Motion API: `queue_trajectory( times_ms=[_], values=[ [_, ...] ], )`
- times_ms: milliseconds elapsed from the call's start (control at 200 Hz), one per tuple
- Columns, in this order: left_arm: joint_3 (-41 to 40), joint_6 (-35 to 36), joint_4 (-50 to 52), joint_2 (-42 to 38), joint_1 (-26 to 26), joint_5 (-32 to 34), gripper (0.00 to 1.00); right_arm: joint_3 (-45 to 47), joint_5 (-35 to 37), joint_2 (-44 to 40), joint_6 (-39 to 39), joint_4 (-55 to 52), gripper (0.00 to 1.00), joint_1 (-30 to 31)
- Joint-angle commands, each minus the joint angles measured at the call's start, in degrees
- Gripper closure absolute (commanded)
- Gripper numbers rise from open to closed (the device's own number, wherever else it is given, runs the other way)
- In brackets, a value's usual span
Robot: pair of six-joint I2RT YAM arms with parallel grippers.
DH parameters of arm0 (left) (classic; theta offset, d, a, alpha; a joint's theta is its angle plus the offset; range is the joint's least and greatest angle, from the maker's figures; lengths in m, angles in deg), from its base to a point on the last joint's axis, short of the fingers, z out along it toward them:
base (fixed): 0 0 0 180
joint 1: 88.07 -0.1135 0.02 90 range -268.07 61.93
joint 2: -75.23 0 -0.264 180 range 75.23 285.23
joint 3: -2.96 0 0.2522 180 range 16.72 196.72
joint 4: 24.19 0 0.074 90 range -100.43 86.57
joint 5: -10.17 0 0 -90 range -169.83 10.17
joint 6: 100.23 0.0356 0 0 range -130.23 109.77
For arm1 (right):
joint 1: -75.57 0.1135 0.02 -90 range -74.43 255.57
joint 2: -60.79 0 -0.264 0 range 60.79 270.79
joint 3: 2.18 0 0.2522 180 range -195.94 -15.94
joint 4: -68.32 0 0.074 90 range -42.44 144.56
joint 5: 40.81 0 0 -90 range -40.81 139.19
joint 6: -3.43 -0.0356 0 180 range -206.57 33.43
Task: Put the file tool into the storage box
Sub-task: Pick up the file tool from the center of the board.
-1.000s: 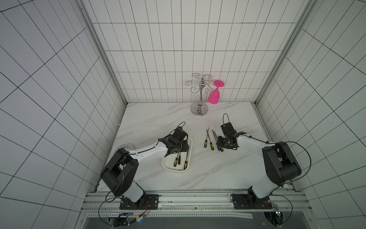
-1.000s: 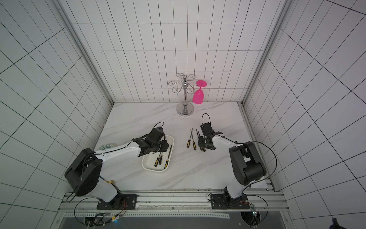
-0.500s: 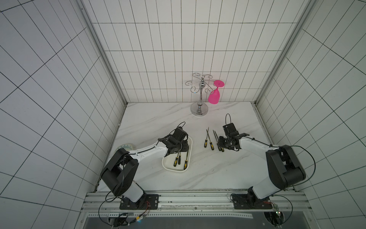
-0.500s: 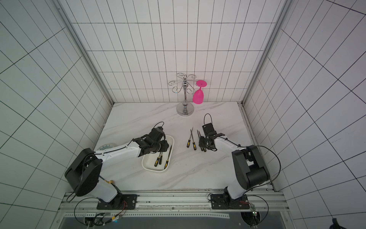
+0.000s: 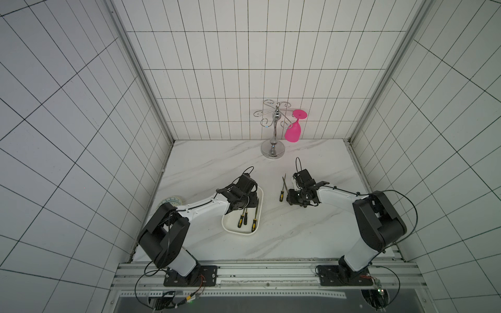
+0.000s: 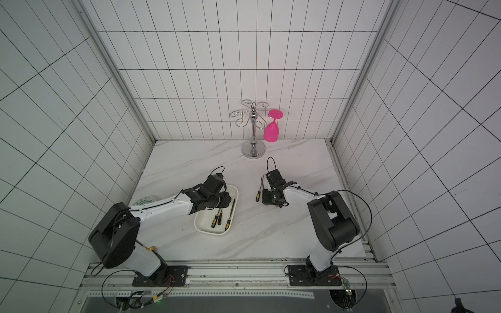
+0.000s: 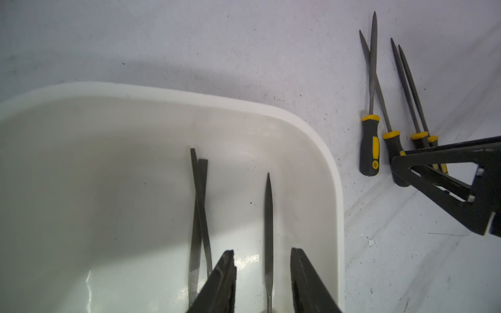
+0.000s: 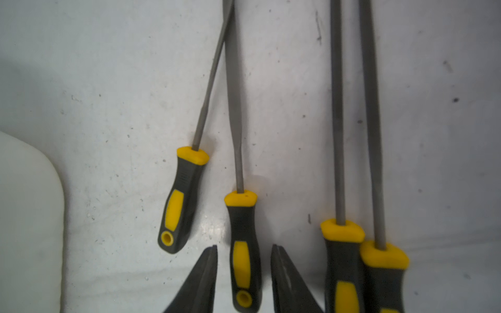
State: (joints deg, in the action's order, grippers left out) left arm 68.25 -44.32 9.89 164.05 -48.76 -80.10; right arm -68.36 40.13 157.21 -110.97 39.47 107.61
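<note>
The white storage box point(image 5: 241, 231) point(image 6: 206, 231) lies at the table's front centre with three files point(image 5: 245, 218) in it. My left gripper point(image 5: 250, 202) point(image 7: 262, 250) hangs open over the box's far end. One file's blade point(image 7: 268, 216) lies between its fingers, untouched. Right of the box, several yellow-and-black-handled files point(image 5: 282, 188) point(image 6: 259, 189) lie on the table. My right gripper point(image 5: 292, 200) point(image 8: 244, 246) is down at their handle ends. It is open, and one file handle point(image 8: 242, 238) sits between the fingers with a gap on each side.
A chrome glass rack point(image 5: 273, 150) stands at the back with a pink glass point(image 5: 293, 132) hanging from it. A small patterned plate point(image 5: 170, 202) sits at the left wall, partly behind my left arm. The box's corner point(image 8: 27, 216) is close to the loose files.
My right gripper has shifted to the left over the loose files' handles, now covering most of them from above. The left arm and the box have not moved.
</note>
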Motion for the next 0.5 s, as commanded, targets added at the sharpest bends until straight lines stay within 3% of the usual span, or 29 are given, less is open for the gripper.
queue_trajectory(
  times_ms=[0,305,495],
  values=[
    [-0.46,-0.1,-1.77,-0.66,-0.19,0.1,0.63,-3.15,2.86,1.59,2.26,-2.46,0.63,0.99],
    [-0.7,-0.14,-1.77,-1.44,-0.23,0.85,0.63,-5.99,13.66,7.13,6.65,-7.78,0.72,4.05],
    [-0.63,-0.28,-2.07,-2.92,-1.78,0.29,0.62,-6.73,19.46,7.94,7.79,-10.28,0.88,5.42]
  ],
)
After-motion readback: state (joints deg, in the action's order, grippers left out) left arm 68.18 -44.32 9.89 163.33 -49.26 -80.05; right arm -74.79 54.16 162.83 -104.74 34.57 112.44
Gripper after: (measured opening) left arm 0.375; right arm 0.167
